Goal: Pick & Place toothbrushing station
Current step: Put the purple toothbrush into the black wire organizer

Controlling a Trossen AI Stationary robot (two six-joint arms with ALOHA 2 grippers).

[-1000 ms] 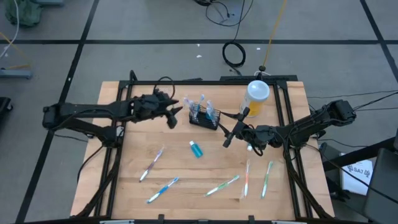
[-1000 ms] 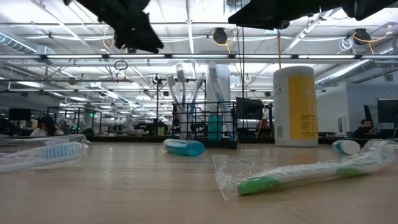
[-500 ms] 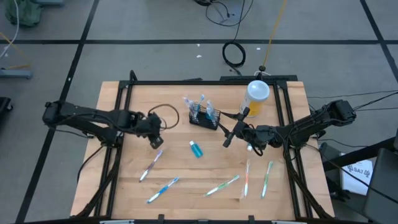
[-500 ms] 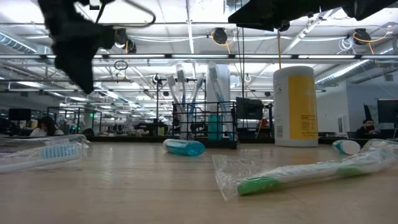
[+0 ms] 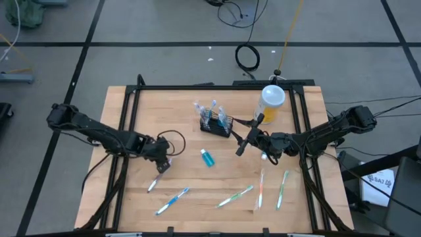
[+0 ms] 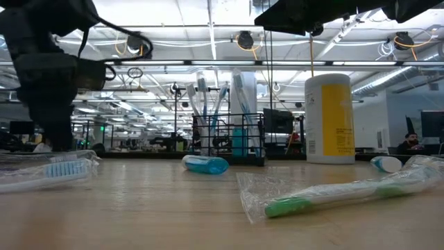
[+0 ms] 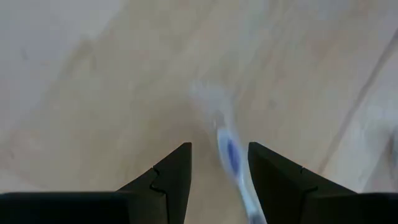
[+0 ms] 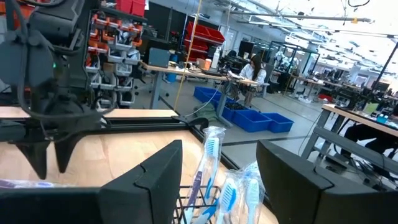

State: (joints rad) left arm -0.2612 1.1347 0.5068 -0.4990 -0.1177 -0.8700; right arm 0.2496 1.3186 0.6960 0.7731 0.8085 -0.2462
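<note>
The toothbrushing station [image 5: 216,124], a small black wire caddy, stands on the wooden table toward its far side with several wrapped toothbrushes upright in it [image 6: 229,139]. My left gripper [image 5: 162,164] hangs open, pointing steeply down over the head end of a wrapped purple toothbrush [image 5: 158,174] that lies flat on the table. In the left wrist view that toothbrush [image 7: 231,154] shows between the open fingertips of my left gripper [image 7: 219,155], and no touch shows. My right gripper [image 5: 240,146] waits open and level just right of the caddy, facing the brushes [image 8: 211,163].
A tall yellow bottle with a white lid [image 5: 272,104] stands at the far right. A small teal tube [image 5: 208,158] lies mid-table. More wrapped toothbrushes lie near the front edge [image 5: 172,201] [image 5: 235,196] [image 5: 261,189] [image 5: 281,189]. A black frame [image 5: 125,164] borders the table.
My left gripper has swung from beside the caddy toward the table's near-left and gone down, tipping from nearly level to steeply downward, until it hangs low over the wrapped purple toothbrush. It has stayed open. Nothing on the table has moved.
</note>
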